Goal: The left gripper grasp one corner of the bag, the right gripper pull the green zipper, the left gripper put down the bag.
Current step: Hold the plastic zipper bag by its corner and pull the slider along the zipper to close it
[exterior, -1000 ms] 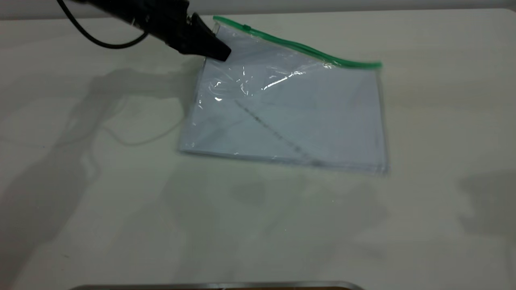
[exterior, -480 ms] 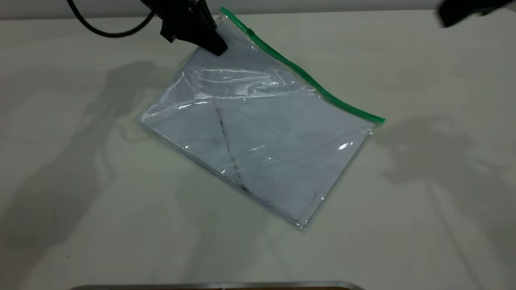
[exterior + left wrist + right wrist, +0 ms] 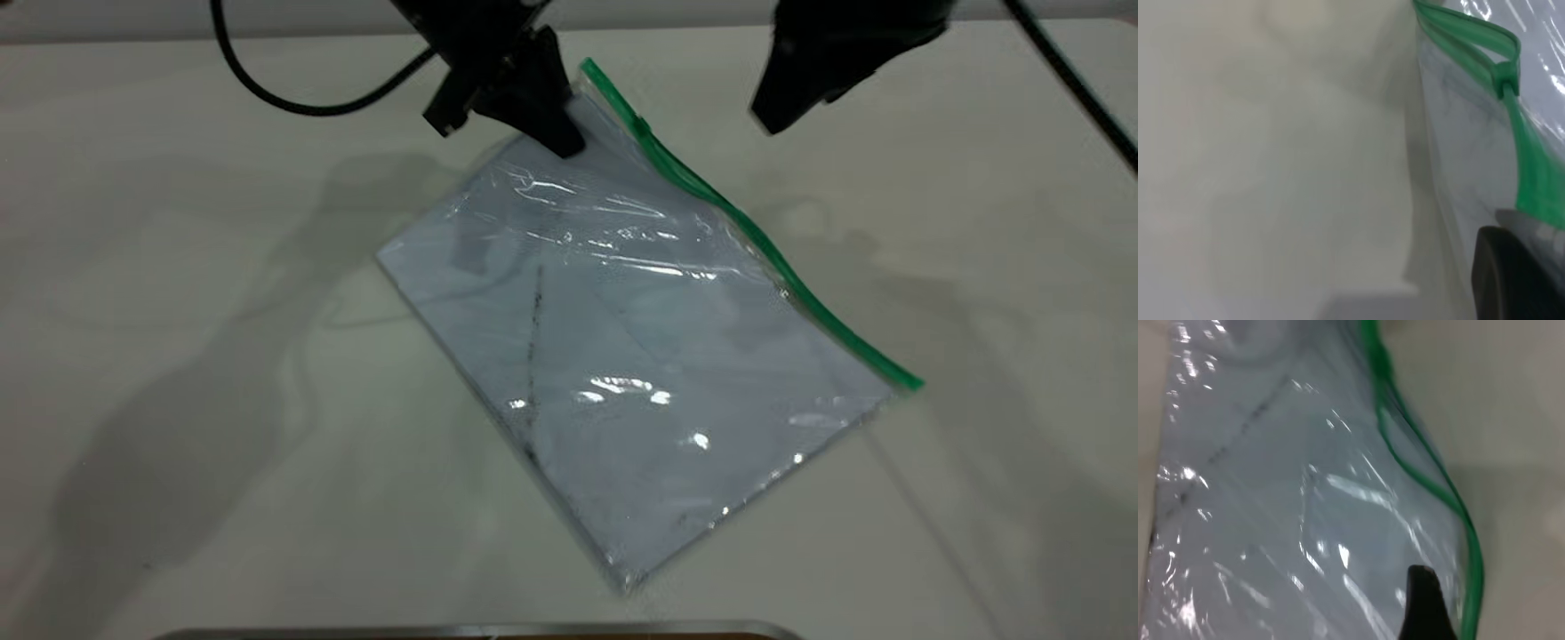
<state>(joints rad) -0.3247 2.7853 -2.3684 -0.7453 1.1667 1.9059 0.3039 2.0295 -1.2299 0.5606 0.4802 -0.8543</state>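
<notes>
Swung clockwise — bag (image 3: 649,356) | left gripper (image 3: 556,133) clamps its far corner | right gripper (image 3: 773,120) unclear — just beside

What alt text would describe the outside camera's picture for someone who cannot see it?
The left gripper pinches the top corner of the bag, a clear pouch holding a white sheet, which slants across a pale table. The green zipper runs along its right edge. The right gripper hovers beside it, touching nothing.

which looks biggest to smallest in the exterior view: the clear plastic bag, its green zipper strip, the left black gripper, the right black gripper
1. The clear plastic bag.
2. The green zipper strip, long but thin.
3. The left black gripper and right black gripper: similar, both cut off by the frame, so unranked.
</notes>
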